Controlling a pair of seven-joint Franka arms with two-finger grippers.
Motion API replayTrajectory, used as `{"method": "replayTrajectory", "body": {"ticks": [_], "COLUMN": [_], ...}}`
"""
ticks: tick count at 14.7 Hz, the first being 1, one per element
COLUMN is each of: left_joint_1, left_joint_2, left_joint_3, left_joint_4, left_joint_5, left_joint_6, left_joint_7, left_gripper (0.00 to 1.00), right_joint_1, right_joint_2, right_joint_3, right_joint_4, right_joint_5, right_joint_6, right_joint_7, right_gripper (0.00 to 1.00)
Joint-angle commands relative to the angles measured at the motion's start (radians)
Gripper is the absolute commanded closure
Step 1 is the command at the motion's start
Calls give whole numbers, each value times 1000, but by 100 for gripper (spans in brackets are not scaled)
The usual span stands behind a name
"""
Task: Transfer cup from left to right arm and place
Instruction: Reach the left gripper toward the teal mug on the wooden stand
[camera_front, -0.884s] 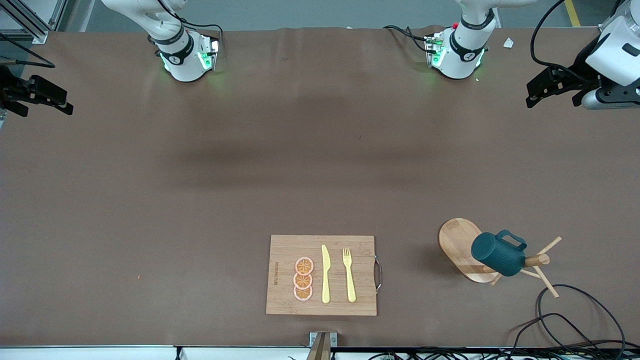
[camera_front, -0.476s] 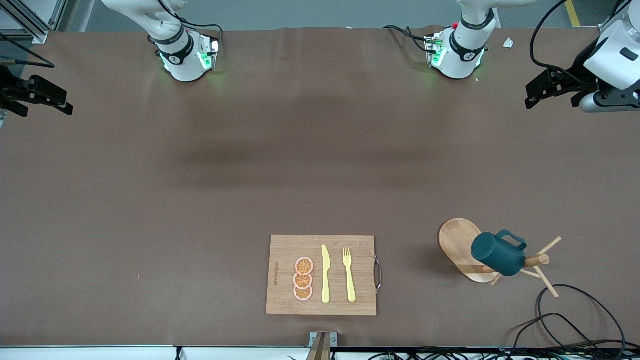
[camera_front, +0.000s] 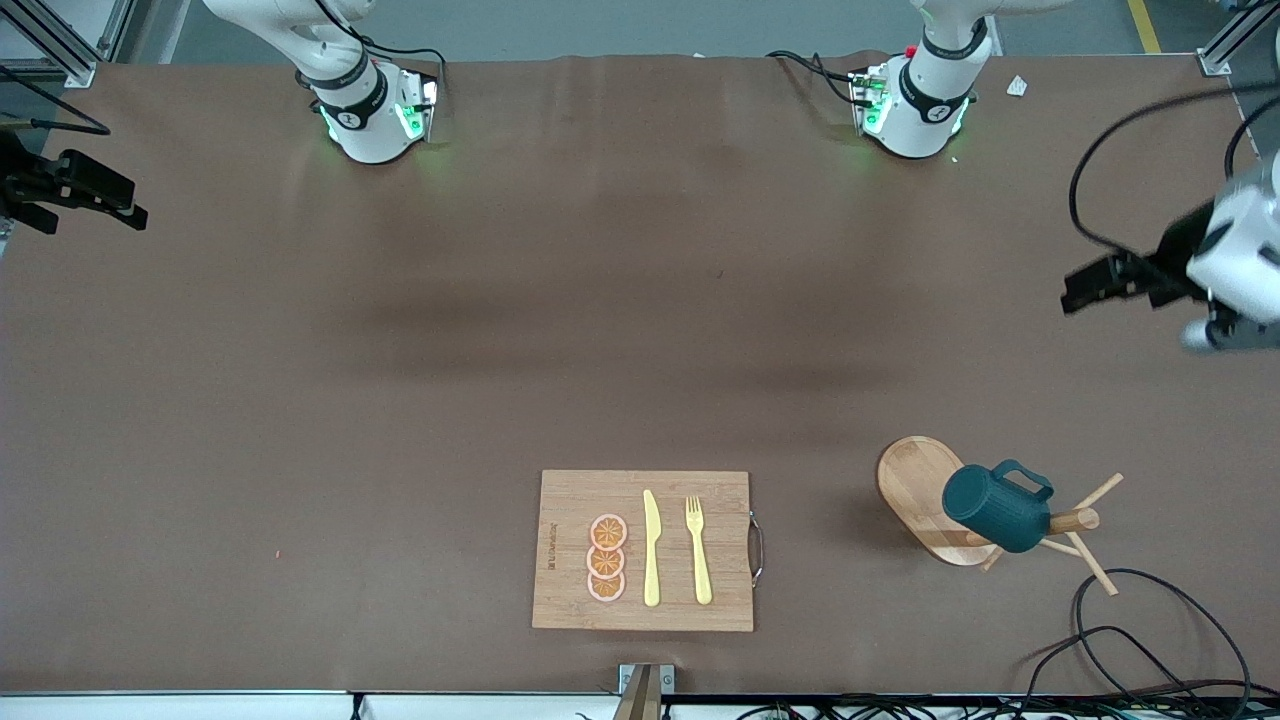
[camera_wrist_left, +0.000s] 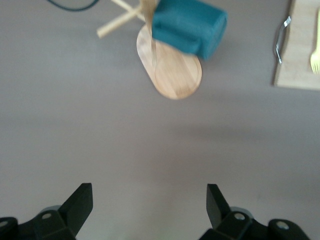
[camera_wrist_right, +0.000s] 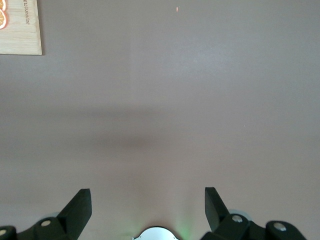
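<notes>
The dark teal cup (camera_front: 996, 508) hangs tilted on a peg of a wooden mug rack (camera_front: 925, 497) near the left arm's end of the table, close to the front camera. It also shows in the left wrist view (camera_wrist_left: 189, 27). My left gripper (camera_front: 1085, 286) is open and empty, up in the air over bare table at the left arm's end; in its wrist view (camera_wrist_left: 148, 200) the jaws stand wide apart. My right gripper (camera_front: 100, 203) is open and empty at the right arm's end, and it waits; its wrist view (camera_wrist_right: 147, 202) shows bare table.
A wooden cutting board (camera_front: 643, 550) lies near the front camera with orange slices (camera_front: 606, 558), a yellow knife (camera_front: 651, 548) and a yellow fork (camera_front: 698, 549) on it. Black cables (camera_front: 1150, 640) lie by the rack near the front edge.
My left gripper has moved over the table toward the rack with the cup, still open. The right arm and the cup have not moved.
</notes>
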Motion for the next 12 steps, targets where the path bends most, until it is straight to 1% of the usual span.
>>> {"method": "replayTrajectory", "body": {"ticks": [1, 4, 6, 7, 9, 12], "left_joint_1": [2, 2, -4, -5, -13, -16], "left_joint_2": [109, 175, 231, 247, 272, 316], "left_joint_3": [1, 3, 4, 3, 4, 0], "left_joint_4": [78, 100, 161, 176, 175, 175], "left_joint_5": [-12, -12, -12, -12, -12, -12], "left_joint_6": [97, 206, 245, 269, 365, 444], "left_joint_7": [-6, -29, -115, -146, -184, -297], "left_gripper": [0, 0, 0, 0, 0, 1], "right_joint_1": [-6, -6, -6, -6, -6, -4], "right_joint_2": [-29, -29, -29, -29, -29, -29], "right_joint_3": [2, 2, 3, 3, 3, 3], "right_joint_4": [-24, -22, -22, -22, -22, -21], "right_joint_5": [15, 15, 14, 14, 12, 9], "right_joint_6": [6, 6, 0, 2, 0, 0], "right_joint_7": [-7, -7, -9, -7, -9, -9], "right_gripper": [0, 0, 0, 0, 0, 0]}}
